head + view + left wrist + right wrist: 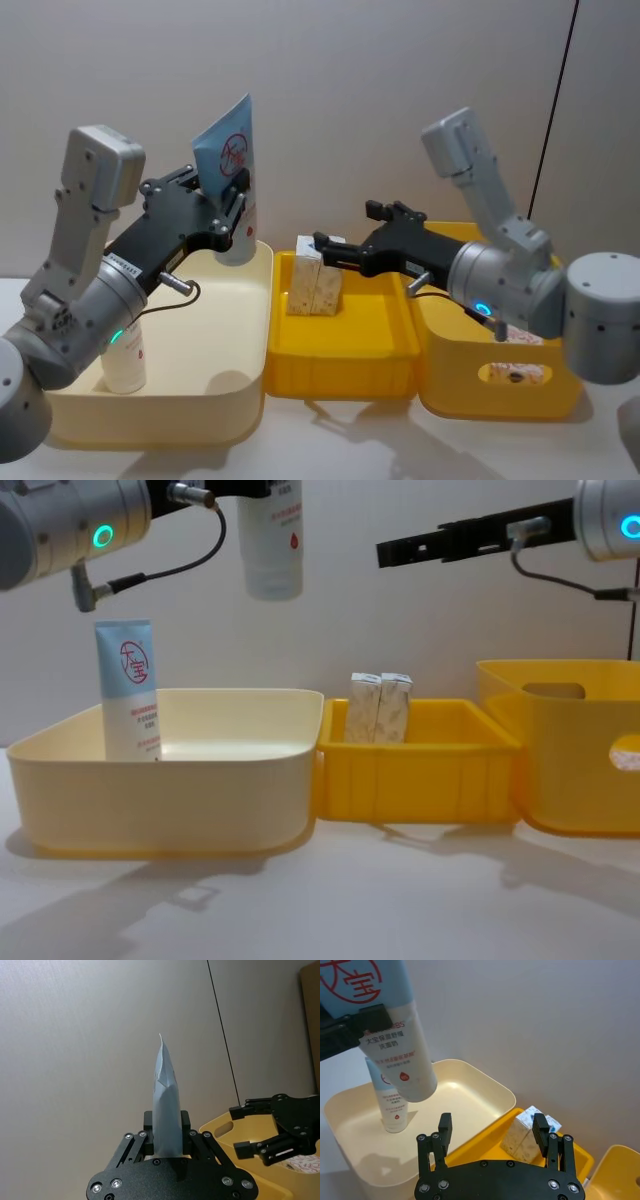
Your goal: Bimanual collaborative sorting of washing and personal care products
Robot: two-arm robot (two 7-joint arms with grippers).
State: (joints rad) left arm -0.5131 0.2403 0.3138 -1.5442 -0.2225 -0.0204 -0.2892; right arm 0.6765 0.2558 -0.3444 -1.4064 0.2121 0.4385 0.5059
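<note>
We find one light-blue squeeze tube (232, 160) pinched cap-down by the left gripper (235, 205) above the cream bin's (240, 390) back right corner. A second tube (128, 690) stands at its left wall. Two speckled cartons (315, 285) occupy the yellow tray's (340, 370) back left corner; right gripper (491, 1122) above, jaws spread

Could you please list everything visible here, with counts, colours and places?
held tube: 1, light blue, over the cream bin.
standing tube: 1, light blue, upright in the cream bin.
cartons: 2, beige speckled, side by side in the yellow tray.
printed carton: at least 1, red-printed, in the yellow bin.
cream bin: 1, left.
yellow tray: 1, middle.
yellow bin: 1, right.
left gripper: black, fingers shut on the held tube.
right gripper: black, fingers open above the cartons.
</note>
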